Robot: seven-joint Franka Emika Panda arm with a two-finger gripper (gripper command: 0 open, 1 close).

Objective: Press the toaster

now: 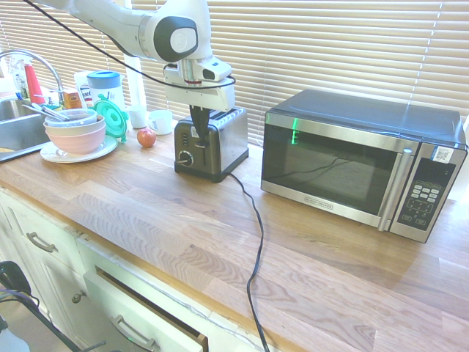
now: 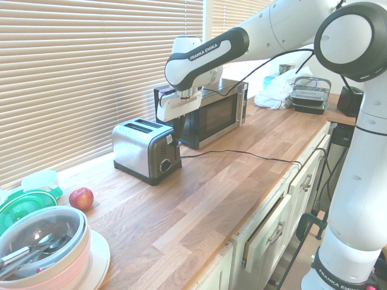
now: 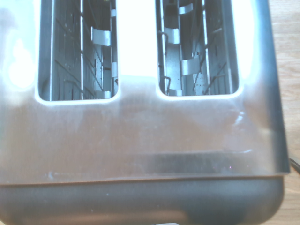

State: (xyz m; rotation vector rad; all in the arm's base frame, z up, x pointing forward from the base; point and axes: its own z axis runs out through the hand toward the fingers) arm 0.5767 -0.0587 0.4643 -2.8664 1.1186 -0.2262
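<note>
The white arm (image 2: 254,36) reaches out level, its wrist bent so the gripper (image 1: 198,126) points straight down. The dark fingers (image 1: 198,117) stand close together, nearly closed.

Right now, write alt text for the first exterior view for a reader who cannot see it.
A white robot arm's gripper points straight down at the black end panel of a small steel toaster on a wooden counter. A steel-and-black microwave stands to the toaster's right; stacked bowls, an apple and a sink lie to its left.
</note>
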